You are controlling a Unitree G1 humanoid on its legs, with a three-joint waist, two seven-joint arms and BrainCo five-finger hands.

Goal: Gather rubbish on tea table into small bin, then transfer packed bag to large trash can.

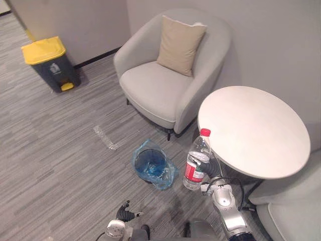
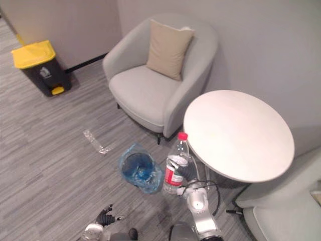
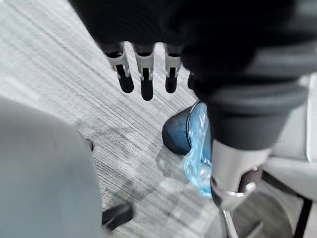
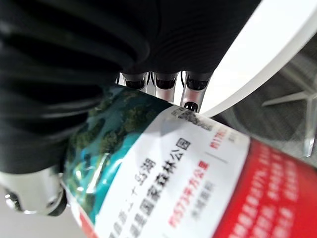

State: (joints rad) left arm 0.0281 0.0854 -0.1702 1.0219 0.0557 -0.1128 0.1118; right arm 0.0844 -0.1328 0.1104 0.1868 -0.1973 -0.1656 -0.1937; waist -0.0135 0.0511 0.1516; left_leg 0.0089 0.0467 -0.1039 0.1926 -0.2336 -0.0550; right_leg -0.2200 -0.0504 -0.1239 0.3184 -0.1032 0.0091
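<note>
At the lower left of the frame, the left hand (image 1: 124, 215) is hanging with fingers relaxed. Right of it the blue-lined small bin (image 1: 150, 163) is sitting open. Just right again, the right hand (image 1: 210, 169) is gripping the bottle (image 1: 196, 159) upright, so the bin is lying close on its left.

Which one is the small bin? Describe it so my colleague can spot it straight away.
Find the round white table; on the carpet at its left, in front of the grey armchair, stands the small bin, beside the plastic bottle in the right hand. It is low, dark and lined with a blue bag, unlike the bigger yellow-lidded trash can by the wall.
</note>
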